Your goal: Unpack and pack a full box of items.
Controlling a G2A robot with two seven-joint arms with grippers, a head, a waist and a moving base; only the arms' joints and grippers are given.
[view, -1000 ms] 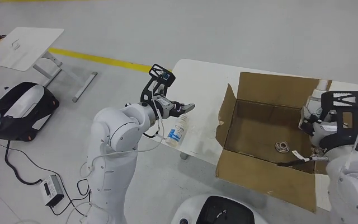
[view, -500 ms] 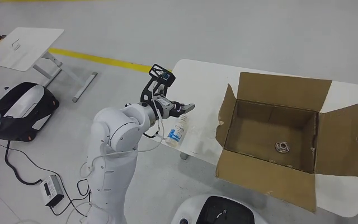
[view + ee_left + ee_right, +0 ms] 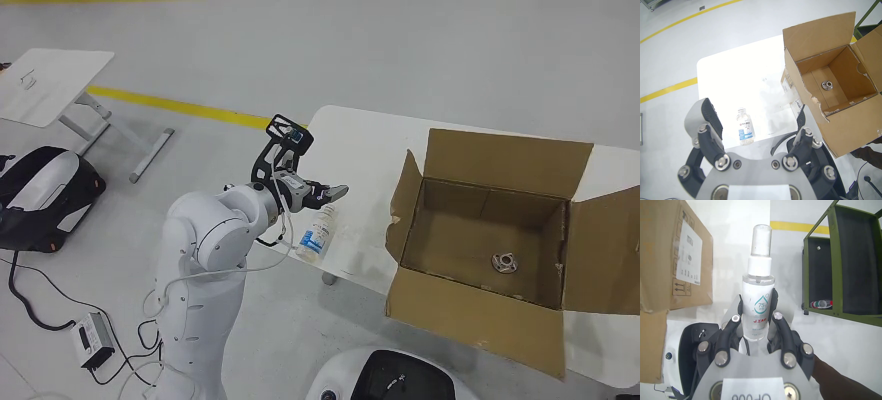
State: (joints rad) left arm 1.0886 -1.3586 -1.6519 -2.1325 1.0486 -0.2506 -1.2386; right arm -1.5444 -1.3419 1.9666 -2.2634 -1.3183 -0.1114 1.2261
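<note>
Hovering above one end of the bench (image 3: 360, 150), the left fingers (image 3: 711, 117) stand wide apart with nothing between them, over a small bottle (image 3: 745, 130) resting near the bench edge. The right fingers (image 3: 774, 302) clamp a spray bottle (image 3: 758, 291) by its body, just outside the open cardboard box (image 3: 470, 310). A round metal fitting (image 3: 503, 262) lies on the box floor.
</note>
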